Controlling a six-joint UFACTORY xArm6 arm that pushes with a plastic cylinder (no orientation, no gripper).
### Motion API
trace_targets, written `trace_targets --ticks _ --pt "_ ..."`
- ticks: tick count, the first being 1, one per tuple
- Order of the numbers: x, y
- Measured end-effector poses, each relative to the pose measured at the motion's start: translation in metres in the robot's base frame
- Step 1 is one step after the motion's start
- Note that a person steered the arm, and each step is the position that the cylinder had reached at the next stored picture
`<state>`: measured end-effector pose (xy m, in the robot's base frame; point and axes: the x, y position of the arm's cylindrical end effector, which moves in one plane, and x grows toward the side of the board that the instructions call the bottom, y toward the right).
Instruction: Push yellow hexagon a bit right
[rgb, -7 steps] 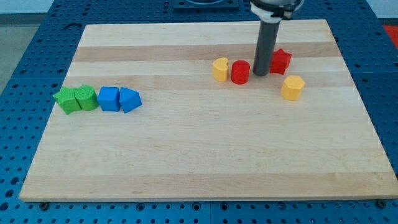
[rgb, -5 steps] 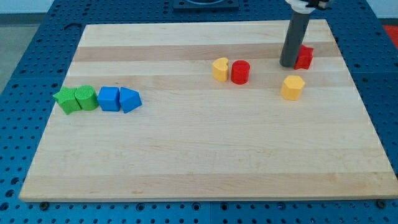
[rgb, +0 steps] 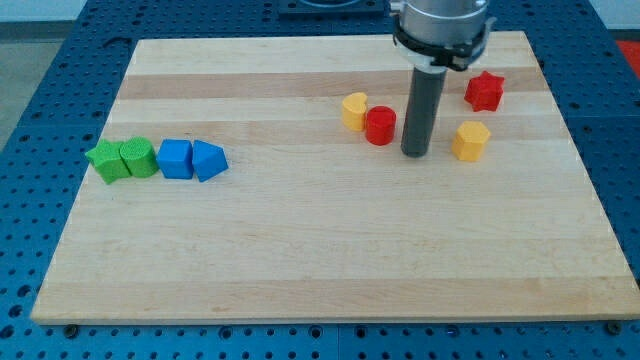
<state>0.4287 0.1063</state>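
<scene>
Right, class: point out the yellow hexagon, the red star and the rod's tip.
yellow hexagon (rgb: 470, 141), camera view, front face.
red star (rgb: 484, 91), camera view, top centre.
my tip (rgb: 416, 153), camera view, rod's very end.

The wooden board (rgb: 330, 250) carries 8 small coloured blocks.

The arm above the rod (rgb: 440, 30) is cut off by the view's top edge, so only its lower collar and the rod are seen. Part of the wooden board (rgb: 300, 250) behind the rod is hidden by it. The blue perforated table (rgb: 40, 120) is cut off on all four sides of the view. The exact shape of the green block (rgb: 104, 161) at the far left of the view cannot be made out; its outline is merged with that of the neighbouring green block (rgb: 139, 158).
</scene>
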Motion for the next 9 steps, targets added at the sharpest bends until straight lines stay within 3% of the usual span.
trace_targets --ticks 2,3,5,7,9 --pt "0.012 0.091" --pt "0.012 0.107" --pt "0.030 0.035" --pt "-0.011 0.061" --pt "-0.012 0.095"
